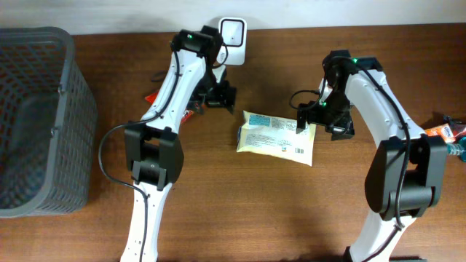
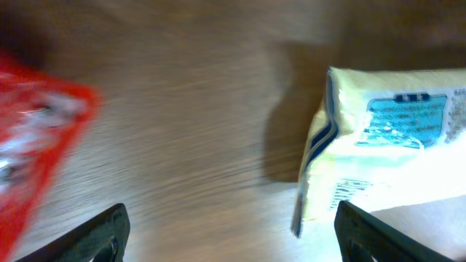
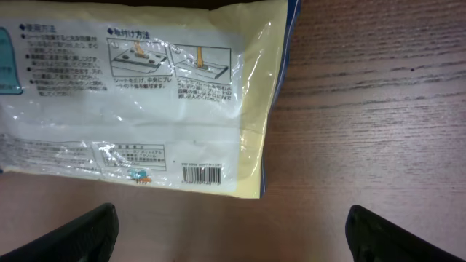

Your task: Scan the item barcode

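Left claw (image 2: 233, 224) and right claw (image 3: 229, 227) both spread wide, empty, at opposite ends of the yellow packet (image 1: 277, 137)

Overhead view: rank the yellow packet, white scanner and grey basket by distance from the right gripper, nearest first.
1. yellow packet: centre, its right end just beside the right gripper.
2. white scanner: at the back, up and to the left of the packet in the picture.
3. grey basket: far left side, clearly the farthest.
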Available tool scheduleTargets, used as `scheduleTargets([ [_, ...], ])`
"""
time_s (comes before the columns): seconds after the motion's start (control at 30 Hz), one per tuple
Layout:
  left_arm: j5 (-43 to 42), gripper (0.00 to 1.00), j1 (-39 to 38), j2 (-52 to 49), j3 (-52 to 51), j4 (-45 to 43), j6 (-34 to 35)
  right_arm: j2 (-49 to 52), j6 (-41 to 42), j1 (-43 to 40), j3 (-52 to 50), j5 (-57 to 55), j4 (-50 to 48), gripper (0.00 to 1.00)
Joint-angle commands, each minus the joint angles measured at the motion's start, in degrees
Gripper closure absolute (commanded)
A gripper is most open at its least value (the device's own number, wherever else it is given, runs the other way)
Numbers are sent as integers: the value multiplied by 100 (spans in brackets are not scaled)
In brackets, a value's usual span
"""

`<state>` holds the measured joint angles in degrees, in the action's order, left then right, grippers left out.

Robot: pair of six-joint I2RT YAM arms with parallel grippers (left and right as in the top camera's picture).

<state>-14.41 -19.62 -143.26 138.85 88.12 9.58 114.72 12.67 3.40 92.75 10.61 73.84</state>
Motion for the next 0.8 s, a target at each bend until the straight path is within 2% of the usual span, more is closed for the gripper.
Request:
scheduleTargets([
  [0.0, -1241, 12, -85, -26, -540, -345, -693, -2, -20, -33, -155, 76, -103, 1],
  [0.2, -1353, 12, -280, -26, -1377, -1047, -688, -2, 131, -33, -186, 79, -249, 2],
  [0.33, -1718, 16, -398, -26, -1799, -1558, -688, -2, 129, -33, -186, 74, -251, 1],
  [0.43, -1770, 49, -501, -28, -2002, -1856, -688, -2, 129, -33, -186, 74, -254, 1],
  [0.53, -1582, 95, -540, -28, -2046, -1954, -684, -2, 129, -33, -186, 74, -254, 1],
  [0.57, -1460, 100, -535, -28, -2044, -1950, -680, -2, 129, -33, -186, 74, -254, 1],
  [0.67, -1102, 100, -479, -28, -1910, -1707, -595, -2, 129, -33, -186, 74, -251, 2],
  [0.77, -573, 100, -330, -26, -1325, -1010, -595, 0, 129, -33, -186, 76, -254, 1],
])
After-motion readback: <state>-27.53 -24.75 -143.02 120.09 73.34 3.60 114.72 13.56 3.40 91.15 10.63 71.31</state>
